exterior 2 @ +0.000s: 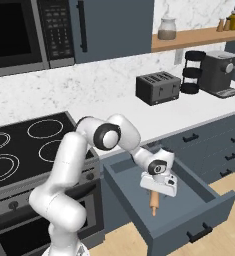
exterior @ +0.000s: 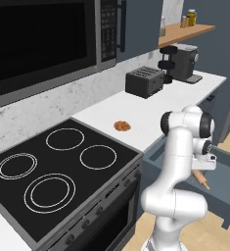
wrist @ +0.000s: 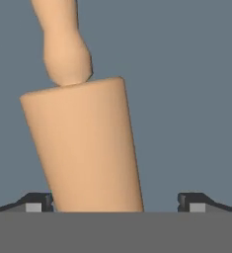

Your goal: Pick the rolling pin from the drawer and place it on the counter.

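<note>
- Step in hand: the grasp. I have the end effector (exterior 2: 159,192) lowered into the wide slate-blue drawer (exterior 2: 209,200), which stands pulled out below the white bench (exterior 2: 189,117).
- Task item: slim light-tan wooden rolling pin (wrist: 85,148), lying on the drawer floor; its narrower handle end points away from the camera on the hand. In the right base view it (exterior 2: 154,202) pokes out from under the hand toward the drawer front; the left base view shows one end of it (exterior: 202,180) beside the wrist.
- End effector state: spread. The two dark fingertips (wrist: 38,201) sit either side of the pin's barrel, the left one just beside it, the right one apart from it; not yet pinching, as I judge it.
- Next move calls for: pressing the fingers onto the barrel, then a straight lift clear of the drawer walls before swinging over to the bench.
- Drawer contents: the rolling pin; I make out nothing else in the part I can see.
- Bench holds: dark slotted toaster (exterior 2: 158,87), black coffee machine (exterior 2: 216,72), round brown cookie-like disc (exterior: 122,126).
</note>
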